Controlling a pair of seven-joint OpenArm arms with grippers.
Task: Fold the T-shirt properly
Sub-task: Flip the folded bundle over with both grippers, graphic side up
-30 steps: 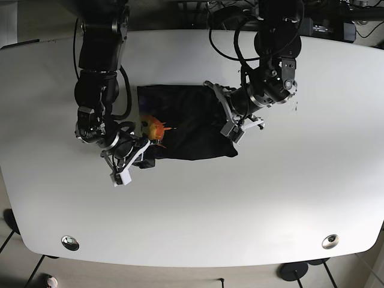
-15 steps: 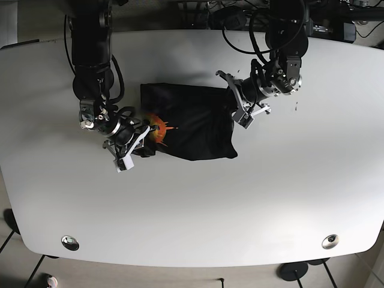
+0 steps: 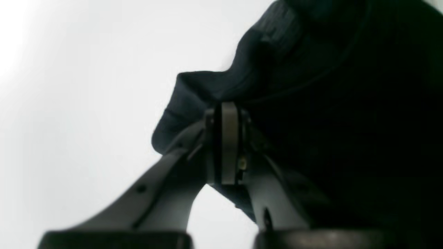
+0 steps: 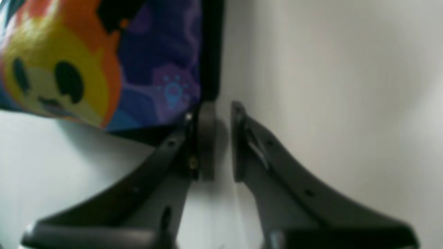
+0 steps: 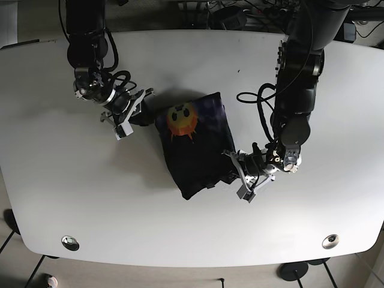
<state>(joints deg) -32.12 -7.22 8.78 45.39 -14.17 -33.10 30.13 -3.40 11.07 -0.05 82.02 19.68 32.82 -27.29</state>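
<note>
The surface (image 5: 192, 222) is a white rectangular top with rounded corners and two round metal fittings near its front edge, one (image 5: 70, 242) at the left and one (image 5: 330, 241) at the right. Dark flooring and cable clutter show beyond the far edge. The T-shirt (image 5: 195, 144) lies folded near the centre, dark fabric with an orange and yellow face print uppermost. The left gripper (image 3: 225, 145) is clamped on a bunched dark corner of the garment at its lower right edge. The right gripper (image 4: 216, 141) sits just beside the printed edge, jaws slightly parted, holding nothing.
</note>
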